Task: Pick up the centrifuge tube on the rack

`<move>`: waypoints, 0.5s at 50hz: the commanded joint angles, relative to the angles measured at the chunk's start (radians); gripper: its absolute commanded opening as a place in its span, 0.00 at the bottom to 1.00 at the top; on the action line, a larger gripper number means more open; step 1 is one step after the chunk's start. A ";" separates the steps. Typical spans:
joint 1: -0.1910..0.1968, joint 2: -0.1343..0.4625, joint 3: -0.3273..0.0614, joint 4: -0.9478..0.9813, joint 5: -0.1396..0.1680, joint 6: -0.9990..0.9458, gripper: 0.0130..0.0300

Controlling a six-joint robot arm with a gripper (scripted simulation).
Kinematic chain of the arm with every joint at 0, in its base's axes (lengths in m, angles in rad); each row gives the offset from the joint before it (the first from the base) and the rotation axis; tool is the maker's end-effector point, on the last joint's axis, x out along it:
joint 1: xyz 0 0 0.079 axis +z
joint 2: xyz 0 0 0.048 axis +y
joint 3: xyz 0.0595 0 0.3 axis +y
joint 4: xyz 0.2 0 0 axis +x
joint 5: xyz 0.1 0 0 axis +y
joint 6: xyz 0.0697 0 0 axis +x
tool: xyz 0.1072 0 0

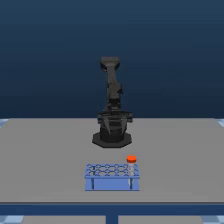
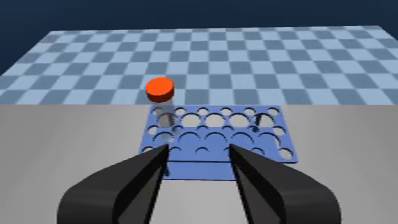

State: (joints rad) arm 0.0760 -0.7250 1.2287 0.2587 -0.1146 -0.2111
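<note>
the rack [image 1: 112,176] sits on the grey counter [image 1: 45,160], a low blue block with open sides and a grid of round holes across its top. it lies just in front of the black arm [image 1: 112,105], nearer the camera in the exterior view, with a small strip of bare counter between it and the arm's round base.

only one hole of the rack is filled. the centrifuge tube [image 1: 131,166] stands upright in a corner hole: the near corner at the exterior view's right. its orange-red cap pokes up clear of the rack's top, and the pale translucent body runs down through the grid below it. in the wrist view the tube [image 2: 161,102] shows the same way, cap well above the blue plate [image 2: 222,135], slim body dropping into the corner hole. every other hole that can be seen is empty, and the grey counter shows through them.

the pincer [image 2: 198,152] hangs above the near edge of the rack as the wrist view shows it, its two dark fingers [image 2: 133,182] spread apart with a gap between the tips and nothing held in it. it touches neither the rack nor the tube; the tube stands off to one side of the gap, beyond the fingertips.

past the counter's far edge, a blue checkered floor [image 2: 266,60] stretches away.
</note>
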 commanded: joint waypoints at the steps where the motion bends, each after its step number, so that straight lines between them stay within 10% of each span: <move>1: 0.015 0.016 -0.009 0.079 -0.013 -0.089 1.00; 25: 0.079 0.132 -0.075 0.418 -0.063 -0.396 1.00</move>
State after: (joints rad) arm 0.1412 -0.6025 1.1606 0.6484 -0.1634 -0.5632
